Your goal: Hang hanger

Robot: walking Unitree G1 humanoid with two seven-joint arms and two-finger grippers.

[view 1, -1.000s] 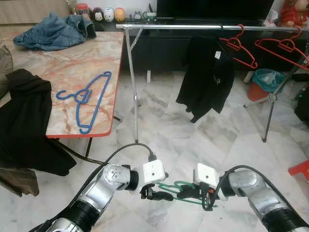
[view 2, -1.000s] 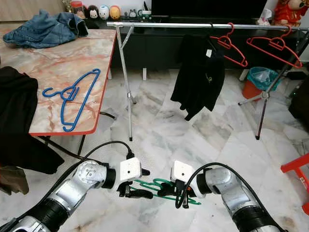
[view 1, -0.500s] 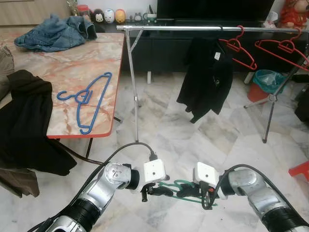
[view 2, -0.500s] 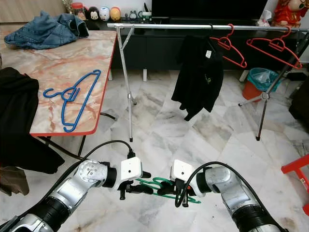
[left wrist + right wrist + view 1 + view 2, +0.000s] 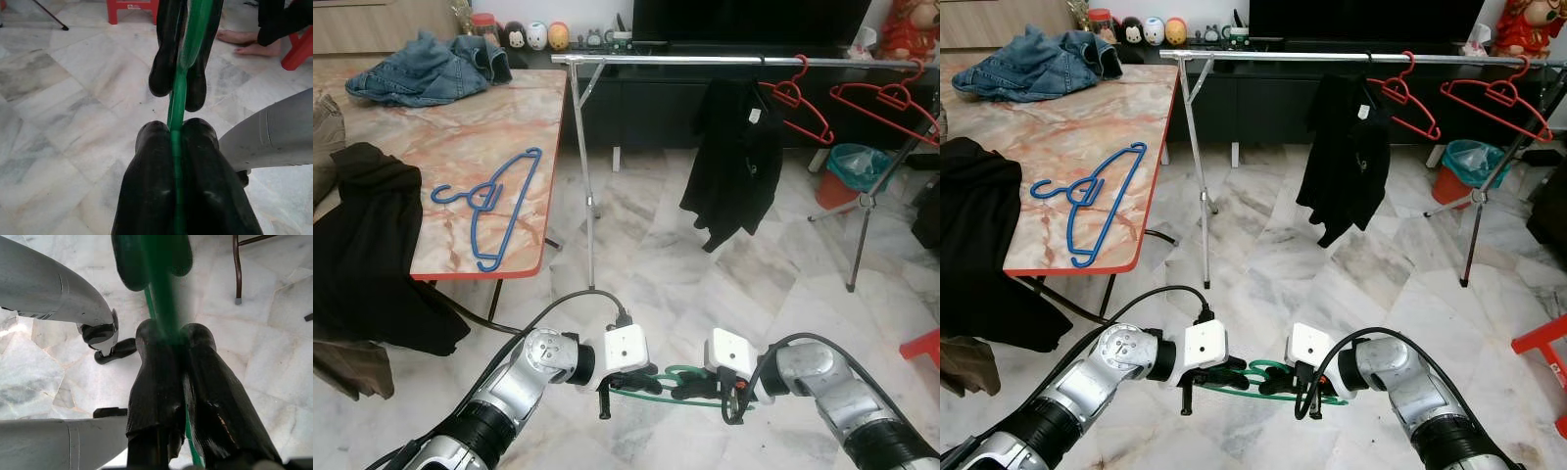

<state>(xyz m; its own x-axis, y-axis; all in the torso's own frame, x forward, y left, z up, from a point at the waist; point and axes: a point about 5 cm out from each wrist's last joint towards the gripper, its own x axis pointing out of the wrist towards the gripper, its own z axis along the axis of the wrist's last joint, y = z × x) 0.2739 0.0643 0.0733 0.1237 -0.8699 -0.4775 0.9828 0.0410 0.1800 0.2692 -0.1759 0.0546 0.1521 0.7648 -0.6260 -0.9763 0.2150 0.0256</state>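
Marble floor tiles [image 5: 636, 245] fill the lower scene, with a silver clothes rail [image 5: 705, 60] across the 12 o'clock edge carrying a black garment [image 5: 734, 157] and two red hangers [image 5: 847, 96] toward 2 o'clock; a marble worktop [image 5: 431, 137] at 10 o'clock bears a blue hanger [image 5: 489, 201] and a denim jacket [image 5: 426, 67]. Low at 6 o'clock, the green hanger [image 5: 677, 385] is held above the floor between both arms, well apart from the rail. The left tool [image 5: 172, 139] is clenched on one thin green bar, and the right tool [image 5: 168, 340] is clenched on the same hanger from the opposite end, so the two face each other along it. This hanger looks like thin plastic or coated wire: very light, fairly stiff but springy, and smooth enough to swivel or slide in a two-finger pinch. A hold on the neck just below the hook would probably steady it best and leave the hook free to go over the rail; a grip on the long lower bar is likely to let it rotate. A person's bare feet [image 5: 244, 41] show on the floor in the left wrist view.
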